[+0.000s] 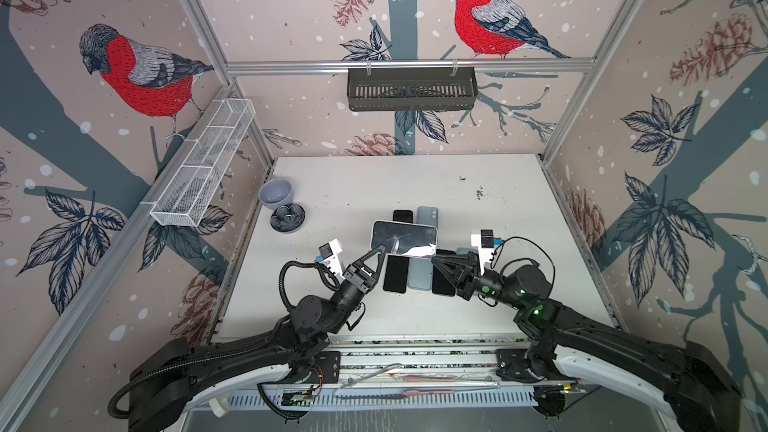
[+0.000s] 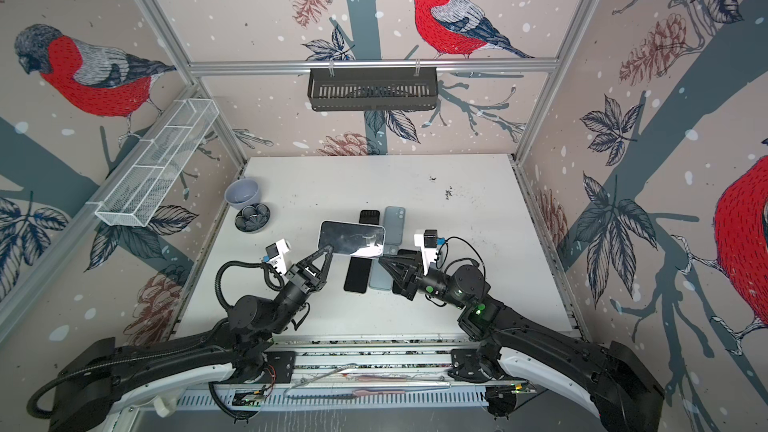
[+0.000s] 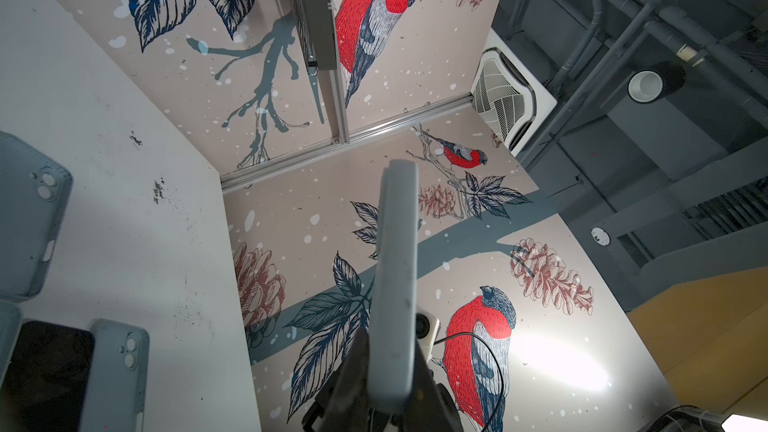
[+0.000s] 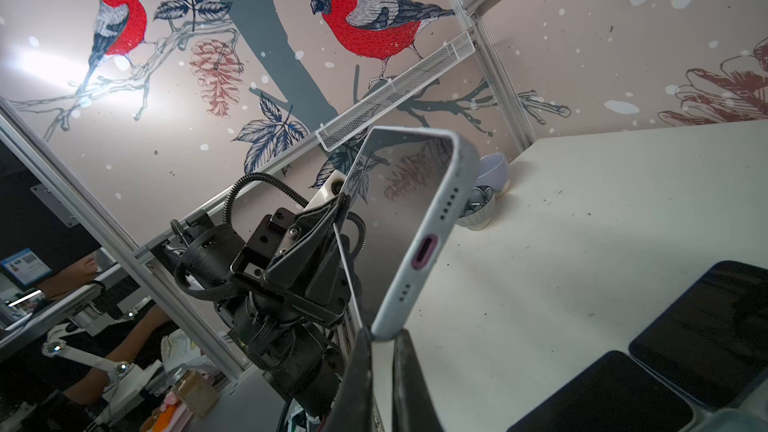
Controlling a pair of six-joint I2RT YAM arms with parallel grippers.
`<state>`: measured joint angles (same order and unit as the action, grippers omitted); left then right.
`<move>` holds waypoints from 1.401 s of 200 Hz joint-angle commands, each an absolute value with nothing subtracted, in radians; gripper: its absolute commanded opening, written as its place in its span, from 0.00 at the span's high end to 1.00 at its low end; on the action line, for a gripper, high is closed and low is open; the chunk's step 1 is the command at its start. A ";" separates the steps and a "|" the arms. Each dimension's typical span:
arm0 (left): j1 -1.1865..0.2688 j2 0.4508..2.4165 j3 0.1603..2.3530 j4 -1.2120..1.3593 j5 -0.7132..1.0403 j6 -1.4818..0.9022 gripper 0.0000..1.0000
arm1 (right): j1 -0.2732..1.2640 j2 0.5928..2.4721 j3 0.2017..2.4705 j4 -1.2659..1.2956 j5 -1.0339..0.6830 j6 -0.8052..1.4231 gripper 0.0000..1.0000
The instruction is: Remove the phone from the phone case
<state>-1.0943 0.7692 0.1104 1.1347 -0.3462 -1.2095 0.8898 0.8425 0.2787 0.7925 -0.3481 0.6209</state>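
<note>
The white surface (image 1: 511, 292), scuffed and specked dark toward 1 o'clock, sat inside walls (image 1: 299, 118) papered with red-breasted birds and pinecones and framed in aluminium. Above its centre the phone (image 1: 403, 238), glossy screen up, sat in its matte pale-blue phone case (image 4: 464, 160), which had rounded corners. The left hand (image 1: 381, 249) was clamped on its 8 o'clock corner and the right hand (image 1: 434, 258) on its 4 o'clock corner. Beneath lay dark phones (image 1: 395, 275) and other cases (image 1: 428, 214) in a row. A lavender bowl (image 1: 276, 192) and a patterned dish (image 1: 287, 218) stood at 10 o'clock.
</note>
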 commanded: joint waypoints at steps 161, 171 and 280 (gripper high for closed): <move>-1.111 0.440 0.038 0.921 -0.262 -1.185 1.00 | 0.765 0.561 0.197 0.633 -0.516 0.779 0.11; -1.111 0.455 0.040 0.936 -0.254 -1.181 1.00 | 0.788 0.572 0.186 0.696 -0.521 0.815 0.11; -1.111 0.562 0.035 1.060 -0.230 -1.187 1.00 | 0.913 0.721 0.171 0.907 -0.492 0.864 0.39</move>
